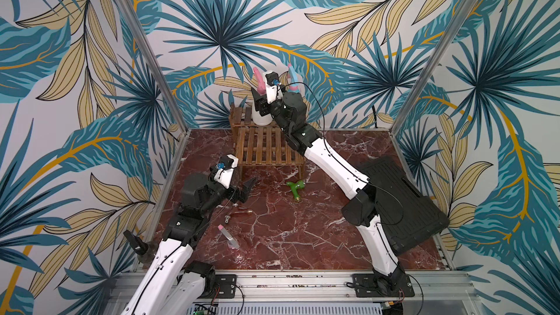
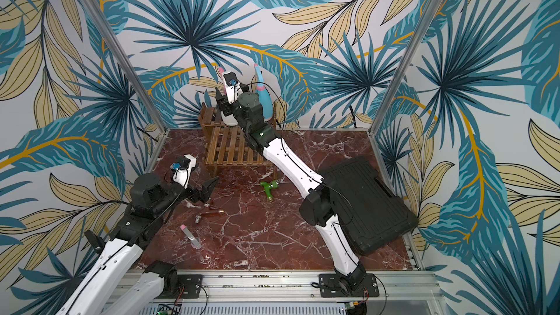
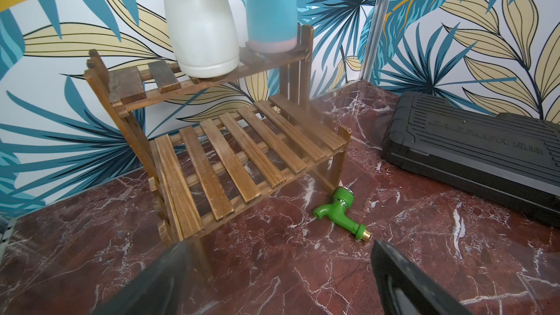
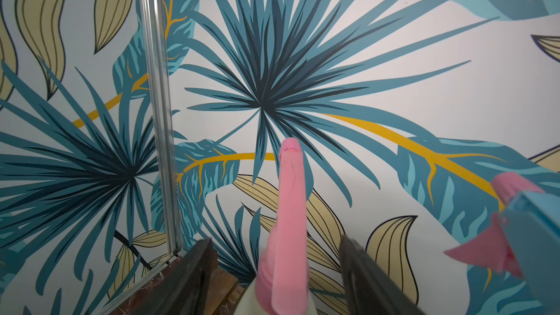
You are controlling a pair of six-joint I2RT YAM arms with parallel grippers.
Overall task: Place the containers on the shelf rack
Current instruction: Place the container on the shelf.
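The brown wooden shelf rack (image 1: 266,143) (image 2: 233,146) (image 3: 230,153) stands at the back of the table. Two containers stand on its top tier: a cream-white bottle (image 1: 261,119) (image 3: 200,25) with a pink trigger (image 4: 289,201), and a light blue one (image 2: 265,101) (image 3: 271,7) (image 4: 533,237) to its right. My right gripper (image 1: 261,103) (image 4: 275,239) is open around the cream bottle's neck, with a gap on each side. A clear pinkish bottle (image 1: 230,239) (image 2: 194,239) lies at the front left. A black-triggered clear bottle (image 1: 136,242) shows beside my left arm. My left gripper (image 1: 247,189) (image 3: 280,243) hangs open and empty.
A green tap fitting (image 1: 296,187) (image 3: 339,210) lies just in front of the rack's right leg. A flat black ribbed case (image 1: 403,201) (image 3: 472,153) fills the right side. A small metal fitting (image 1: 239,215) lies below my left gripper.
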